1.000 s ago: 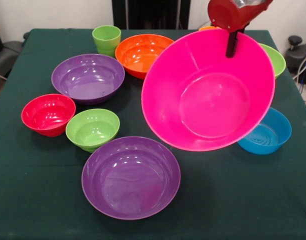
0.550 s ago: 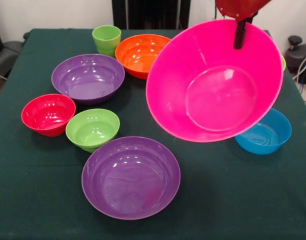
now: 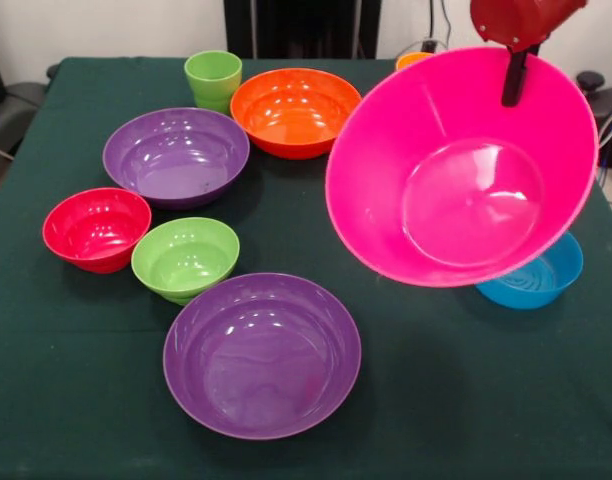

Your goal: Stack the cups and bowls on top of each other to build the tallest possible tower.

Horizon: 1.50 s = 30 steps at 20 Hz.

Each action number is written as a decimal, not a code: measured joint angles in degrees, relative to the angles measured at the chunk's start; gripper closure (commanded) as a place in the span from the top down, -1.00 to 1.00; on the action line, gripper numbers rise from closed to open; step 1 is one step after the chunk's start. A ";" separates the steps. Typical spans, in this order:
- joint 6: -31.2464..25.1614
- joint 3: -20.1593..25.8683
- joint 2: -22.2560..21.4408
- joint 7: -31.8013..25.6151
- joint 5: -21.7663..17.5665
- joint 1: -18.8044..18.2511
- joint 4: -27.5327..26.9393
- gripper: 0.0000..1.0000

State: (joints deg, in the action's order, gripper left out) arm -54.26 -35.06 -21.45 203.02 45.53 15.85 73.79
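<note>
Huge pink bowl (image 3: 462,168) hanging in the air, tipped steeply so its open mouth faces the camera, pinched at its upper rim by the jaws of the gripper (image 3: 513,85), one dark finger (image 3: 513,78) showing inside the rim and the other hidden behind the wall. Partly covered by the pink bowl's lower right edge: small blue bowl (image 3: 542,280), resting on the green-clothed counter (image 3: 76,400). Peeking above the pink bowl's upper left rim: a sliver of orange cup (image 3: 414,60). Left of the pink bowl, all but touching it in the view, large orange bowl (image 3: 295,110), with the light green cup (image 3: 213,79) just beside that bowl's far left. Further left of the pink bowl, one large purple bowl (image 3: 176,155); below and left of the pink bowl, the second purple bowl (image 3: 262,353), nearest the camera. Between the two purple bowls, small lime green bowl (image 3: 185,258) and, touching or nearly touching its left side, small red bowl (image 3: 96,228). All resting bowls upright and empty, none nested.
</note>
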 measured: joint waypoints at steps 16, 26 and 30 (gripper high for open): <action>2.29 0.02 4.23 0.00 0.18 0.63 -0.02 -1.00; 1.94 -0.93 4.04 0.01 0.22 -0.30 -1.87 -1.00; 1.35 -1.63 4.01 0.02 0.22 -1.36 -3.58 -1.00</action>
State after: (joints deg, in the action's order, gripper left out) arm -52.90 -36.70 -17.45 203.04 45.75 14.48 70.21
